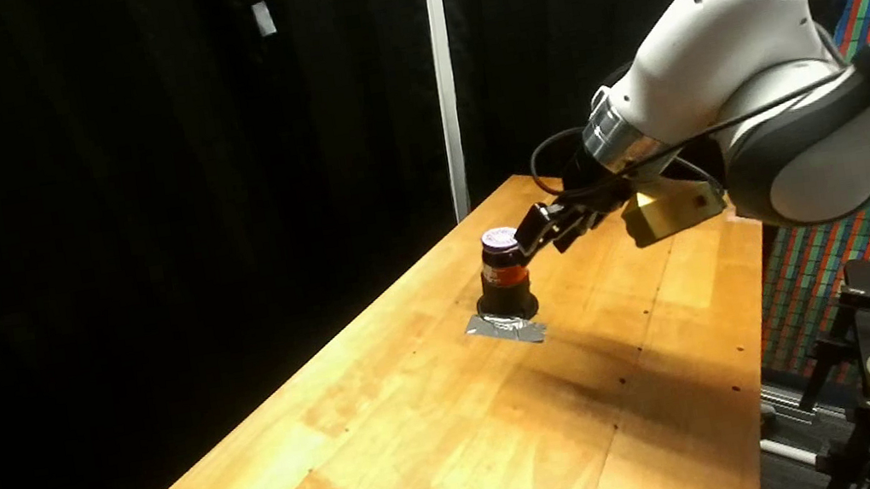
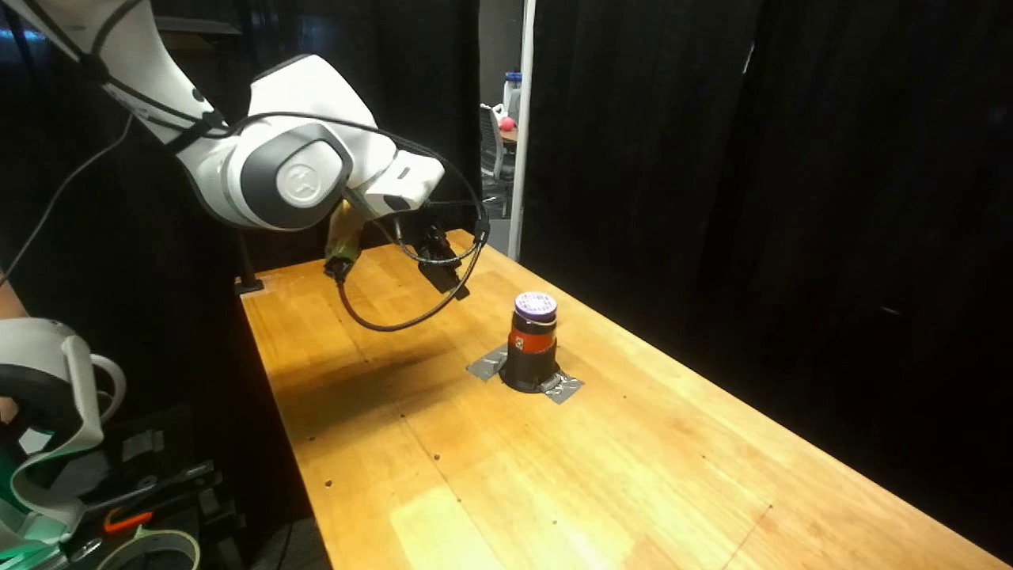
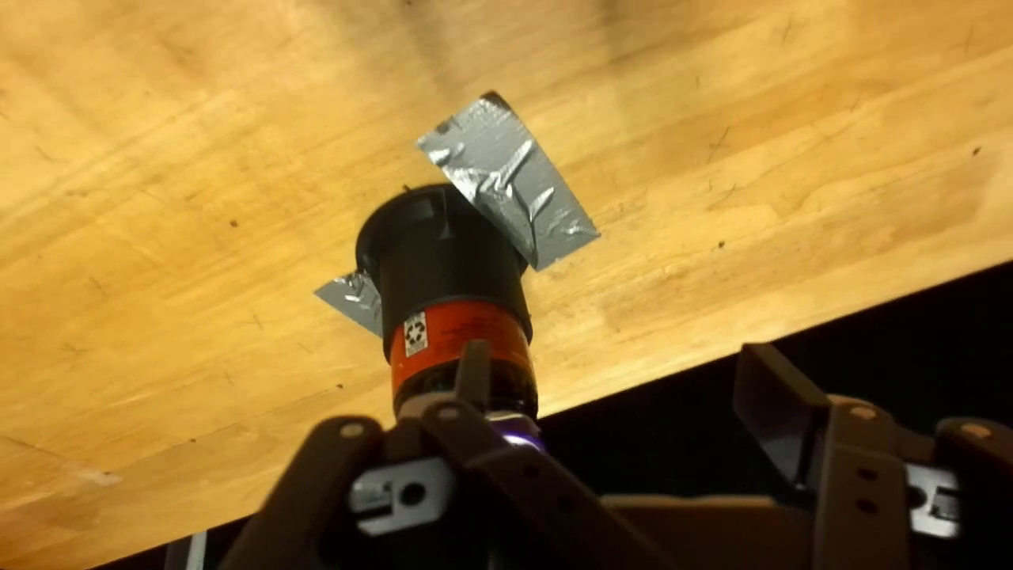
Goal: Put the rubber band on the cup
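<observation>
From where I stand, the cup [image 2: 530,342] is upright on the wooden surface [image 2: 633,475], its lid [image 2: 536,304] uppermost and silver tape [image 3: 514,182] lapping over its black foot [image 2: 527,372]. The pincer [image 3: 625,380] hangs on the arm's [image 2: 309,91] side of the cup, near its upper part but apart from it: in an exterior view bare surface shows between the two. Its fingers [image 3: 779,416] are spread wide and I can make out nothing held in the gap. In the wrist view one of them crosses in front of the cup, which I take for overlap rather than contact.

The rubber band is harder to settle. A thin pale line [image 2: 540,322] runs round the cup just under the lid; my guess is that this is the band, though it is too fine to be sure. If so, I'd judge the placing done and the step in hand to be getting clear: the next move calls for drawing the pincer back from the cup without snagging that line. If not, the pincer has nothing to put on, and must first fetch the band, which I can't pick out anywhere else.
</observation>
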Controlling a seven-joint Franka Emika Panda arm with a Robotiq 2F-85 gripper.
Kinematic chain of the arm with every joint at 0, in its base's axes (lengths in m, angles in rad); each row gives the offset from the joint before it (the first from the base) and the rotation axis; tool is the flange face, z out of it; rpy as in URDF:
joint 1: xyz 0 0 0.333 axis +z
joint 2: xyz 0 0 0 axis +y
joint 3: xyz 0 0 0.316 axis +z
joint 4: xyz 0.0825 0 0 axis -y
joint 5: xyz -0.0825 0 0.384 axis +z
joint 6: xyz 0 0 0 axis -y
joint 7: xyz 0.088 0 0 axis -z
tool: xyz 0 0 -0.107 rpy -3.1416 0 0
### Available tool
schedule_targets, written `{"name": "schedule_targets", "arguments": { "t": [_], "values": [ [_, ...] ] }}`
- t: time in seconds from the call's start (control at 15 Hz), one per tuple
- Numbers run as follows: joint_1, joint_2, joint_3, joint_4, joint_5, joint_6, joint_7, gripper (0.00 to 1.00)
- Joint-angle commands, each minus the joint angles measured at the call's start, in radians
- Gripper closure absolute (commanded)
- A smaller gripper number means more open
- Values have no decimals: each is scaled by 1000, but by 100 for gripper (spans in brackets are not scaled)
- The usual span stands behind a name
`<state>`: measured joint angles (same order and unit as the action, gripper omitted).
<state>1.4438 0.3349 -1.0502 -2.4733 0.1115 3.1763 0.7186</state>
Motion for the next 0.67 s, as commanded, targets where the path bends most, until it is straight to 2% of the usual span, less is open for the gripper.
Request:
{"name": "schedule_targets", "arguments": {
  "t": [0.0,0.2,0.47,0.53,0.6],
  "values": [
    [77,-239,-111,-1,-89,-243,-108,0],
    [95,-365,-159,67,-166,-492,-145,0],
    [71,-489,-138,163,-178,-829,-213,0],
    [-118,-461,54,190,-84,-909,-293,0],
    [-154,-471,92,214,-51,-994,-323,0]
  ]
}}
